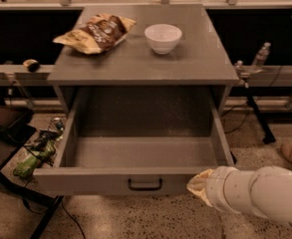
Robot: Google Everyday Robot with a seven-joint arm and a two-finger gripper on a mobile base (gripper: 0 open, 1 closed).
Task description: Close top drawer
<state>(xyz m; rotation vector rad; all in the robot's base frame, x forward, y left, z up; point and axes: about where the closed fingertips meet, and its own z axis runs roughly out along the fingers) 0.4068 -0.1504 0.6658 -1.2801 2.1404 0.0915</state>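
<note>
The top drawer (100, 179) of the grey cabinet stands pulled far out toward me, and its inside is empty. Its small black bar handle (145, 184) sits at the front centre. My gripper (199, 186) shows as a tan tip on the white arm (257, 195) coming in from the lower right. It is at the right end of the drawer's front panel, level with the handle and to the right of it. The lower drawers are hidden under the open one.
On the cabinet top (185, 66) lie a chip bag (95, 32) and a white bowl (163, 38). A water bottle (261, 56) stands on the rail at the right. Cables and green clutter (36, 151) lie on the floor left of the drawer, beside a dark low table (1, 133).
</note>
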